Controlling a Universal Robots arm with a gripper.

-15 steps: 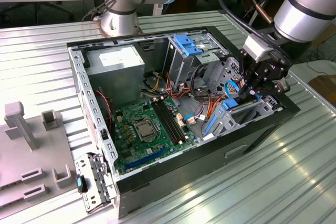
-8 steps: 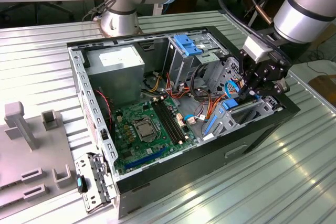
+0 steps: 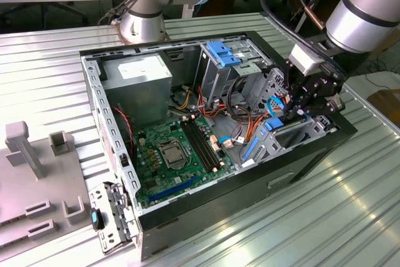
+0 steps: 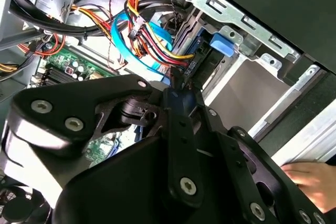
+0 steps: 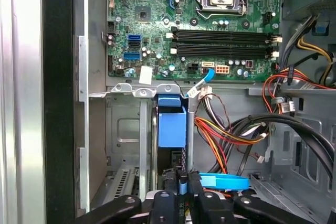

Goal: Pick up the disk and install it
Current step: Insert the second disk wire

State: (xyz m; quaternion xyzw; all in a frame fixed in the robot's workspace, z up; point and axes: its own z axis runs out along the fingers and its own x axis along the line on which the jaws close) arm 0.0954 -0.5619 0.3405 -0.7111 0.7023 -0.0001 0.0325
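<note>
Claw [image 3: 299, 112]: it hangs low inside the open computer case [image 3: 150, 242], at the drive bay near the exterior view's right wall.
Claw state: nearly closed, the two fingers pinched on the thin upper edge of the disk; in the first wrist view the fingers [image 5: 167, 199] meet around a narrow dark edge with a blue strip in it.
Disk [image 5: 172, 124]: it stands on edge in the metal bay [image 3: 300, 134], blue frame outward, already part of the way down into the slot.
Key relation: the disk lies straight beyond the fingertips, in line with the claw, its long axis running away from the claw into the bay.
Fit in the bay: in the first wrist view the blue frame sits between two upright metal rails, just beside each; whether the side rails are fully seated cannot be told.
Far end of the disk: its blue tab [image 4: 221, 43] lies just beside the bay's metal lip in the second wrist view.
Neighbours: a bundle of red, yellow and orange wires [image 5: 220, 136] and a flat blue cable [image 5: 224, 181] run close beside the slot, near the claw.
Green board [image 3: 175, 157]: it lies on the case floor, well apart from the disk.
Person: a hand [image 4: 311, 178] shows outside the case wall in the second wrist view.
</note>
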